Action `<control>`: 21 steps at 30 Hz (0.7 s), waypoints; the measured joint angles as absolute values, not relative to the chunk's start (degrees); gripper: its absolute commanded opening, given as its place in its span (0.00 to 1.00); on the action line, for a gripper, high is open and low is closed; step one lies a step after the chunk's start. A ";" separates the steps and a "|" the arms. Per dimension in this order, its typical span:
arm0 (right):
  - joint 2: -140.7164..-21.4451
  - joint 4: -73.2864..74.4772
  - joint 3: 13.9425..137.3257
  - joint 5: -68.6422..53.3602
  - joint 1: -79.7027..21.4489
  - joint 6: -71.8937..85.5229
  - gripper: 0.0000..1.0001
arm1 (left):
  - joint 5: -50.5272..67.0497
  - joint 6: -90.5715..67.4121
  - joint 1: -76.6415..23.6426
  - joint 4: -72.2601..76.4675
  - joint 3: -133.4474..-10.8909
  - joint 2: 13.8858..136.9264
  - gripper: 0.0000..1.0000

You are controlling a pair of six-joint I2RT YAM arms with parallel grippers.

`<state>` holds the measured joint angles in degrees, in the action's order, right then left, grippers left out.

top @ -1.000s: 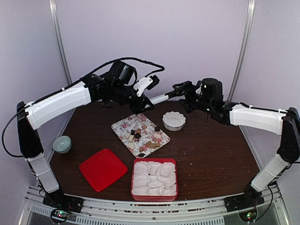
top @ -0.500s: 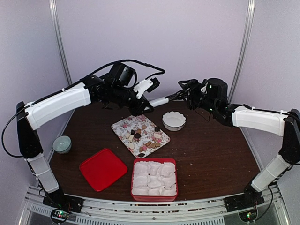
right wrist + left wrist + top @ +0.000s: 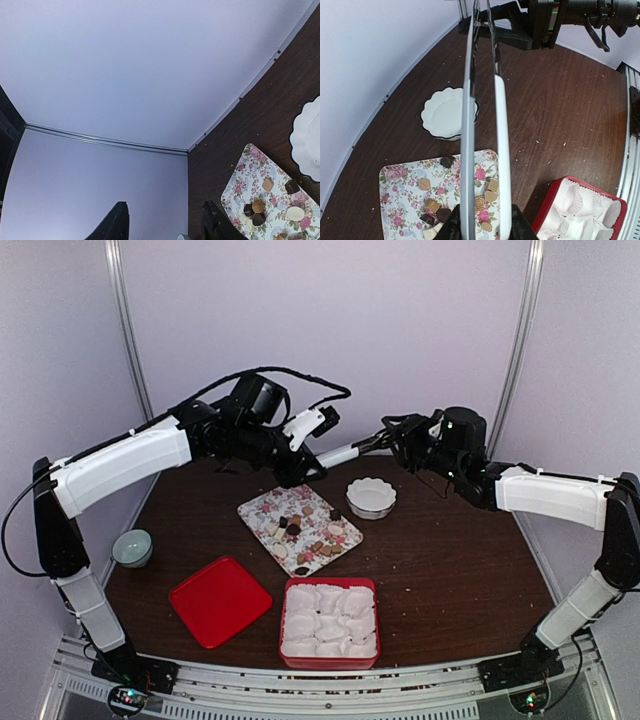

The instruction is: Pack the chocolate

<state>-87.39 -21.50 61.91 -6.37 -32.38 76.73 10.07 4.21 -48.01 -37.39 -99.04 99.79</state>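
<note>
Two slim, flat white blades form the tongs [image 3: 501,150] pinched in the left pincer [image 3: 486,227]; right pincer [image 3: 165,222] closed on their other end.

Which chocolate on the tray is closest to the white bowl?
The dark brown chocolate alone at the tray edge facing the white bowl; others lie farther in.

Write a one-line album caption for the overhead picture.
Left gripper holds tongs toward the right gripper; below: flowered tray of chocolate, white bowl, red lid, box of paper cups.
</note>
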 measured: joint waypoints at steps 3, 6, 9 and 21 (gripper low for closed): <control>-87.42 -21.67 61.87 -6.61 -32.38 76.44 0.41 | 10.13 3.79 -48.01 -37.47 -99.13 99.79 0.40; -87.42 -21.63 61.69 -6.79 -32.38 76.31 0.40 | 10.09 3.25 -48.01 -38.28 -100.20 99.96 0.45; -87.42 -21.65 61.56 -6.87 -32.38 76.27 0.39 | 9.93 2.81 -48.01 -39.11 -101.65 100.31 0.50; -87.42 -21.23 61.54 -7.33 -32.51 76.27 0.38 | 9.96 1.85 -48.01 -44.42 -108.12 105.54 0.62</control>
